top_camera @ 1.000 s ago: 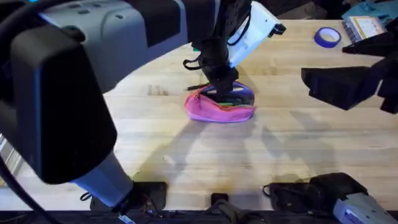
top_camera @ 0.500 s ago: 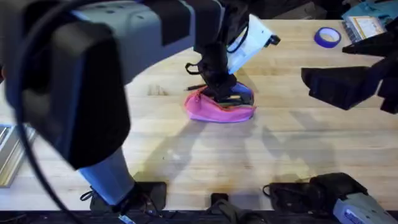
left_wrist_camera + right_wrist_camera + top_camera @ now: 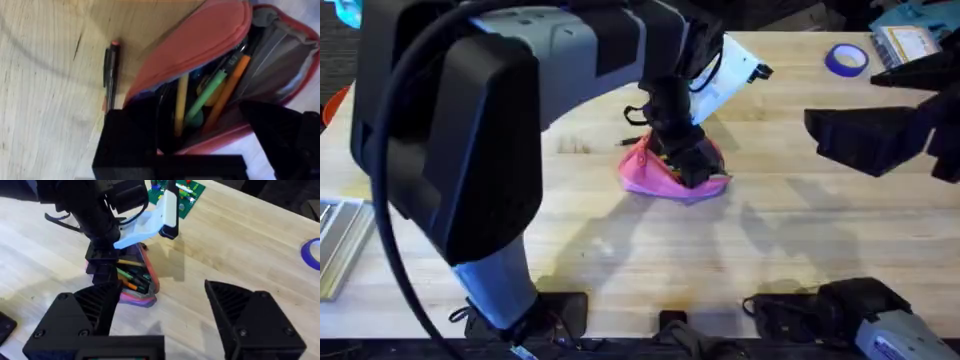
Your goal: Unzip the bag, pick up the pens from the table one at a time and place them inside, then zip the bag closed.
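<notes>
The bag (image 3: 210, 40) lies unzipped near the middle of the bench (image 3: 620, 240), its mouth gaping, with orange, yellow and green pens (image 3: 205, 97) already inside. The left gripper (image 3: 685, 160) hangs right over that opening, jaws spread and holding nothing as far as the wrist view shows. One dark pen (image 3: 110, 70) lies on the bench just beside the bag. The right gripper (image 3: 165, 310) waits well apart from the bag, jaws wide and empty. To do this well, lift clear of the fabric lip first, then close across the pen's middle.
</notes>
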Available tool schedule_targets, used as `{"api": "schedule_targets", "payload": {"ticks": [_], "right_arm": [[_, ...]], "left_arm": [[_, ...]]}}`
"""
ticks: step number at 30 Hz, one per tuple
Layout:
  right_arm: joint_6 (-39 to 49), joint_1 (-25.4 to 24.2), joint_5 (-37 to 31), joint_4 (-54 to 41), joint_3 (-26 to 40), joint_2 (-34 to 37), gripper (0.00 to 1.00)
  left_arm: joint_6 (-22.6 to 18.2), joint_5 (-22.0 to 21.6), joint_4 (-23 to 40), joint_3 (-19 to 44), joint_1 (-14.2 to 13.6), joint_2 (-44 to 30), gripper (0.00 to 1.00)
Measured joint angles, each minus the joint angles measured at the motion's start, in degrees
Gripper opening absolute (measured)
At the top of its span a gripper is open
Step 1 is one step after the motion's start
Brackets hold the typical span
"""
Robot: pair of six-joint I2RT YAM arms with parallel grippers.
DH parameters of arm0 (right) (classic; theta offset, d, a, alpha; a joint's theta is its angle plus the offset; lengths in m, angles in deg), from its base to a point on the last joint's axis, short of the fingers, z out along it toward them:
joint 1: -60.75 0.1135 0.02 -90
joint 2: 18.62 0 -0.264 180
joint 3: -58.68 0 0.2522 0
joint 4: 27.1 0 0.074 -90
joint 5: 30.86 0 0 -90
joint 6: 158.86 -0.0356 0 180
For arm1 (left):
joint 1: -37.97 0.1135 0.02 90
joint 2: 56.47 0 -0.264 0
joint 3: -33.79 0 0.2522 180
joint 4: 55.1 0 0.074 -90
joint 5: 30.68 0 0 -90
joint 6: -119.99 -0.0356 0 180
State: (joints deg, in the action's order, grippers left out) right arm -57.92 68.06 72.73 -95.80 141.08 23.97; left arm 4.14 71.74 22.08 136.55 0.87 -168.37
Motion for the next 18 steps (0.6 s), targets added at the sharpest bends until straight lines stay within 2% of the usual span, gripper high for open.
{"api": "schedule_targets", "payload": {"ticks": [5,11,15,18], "right_arm": [[0.07,0.0,0.02,0.01,0.0,0.0,0.998],[0.24,0.0,0.0,0.01,0.01,-0.02,0.998],[0.24,0.0,0.02,0.01,0.01,0.0,0.998],[0.24,0.0,0.01,-0.02,0.01,0.0,0.998]], "left_arm": [[0.21,0.54,0.43,0.44,0.02,0.0,0.992],[2.68,1.51,1.08,5.49,0.36,0.08,0.992],[3.56,1.75,1.4,9.71,2.02,0.73,0.992],[4.14,1.73,2.03,11.71,4.53,1.46,0.992]]}}
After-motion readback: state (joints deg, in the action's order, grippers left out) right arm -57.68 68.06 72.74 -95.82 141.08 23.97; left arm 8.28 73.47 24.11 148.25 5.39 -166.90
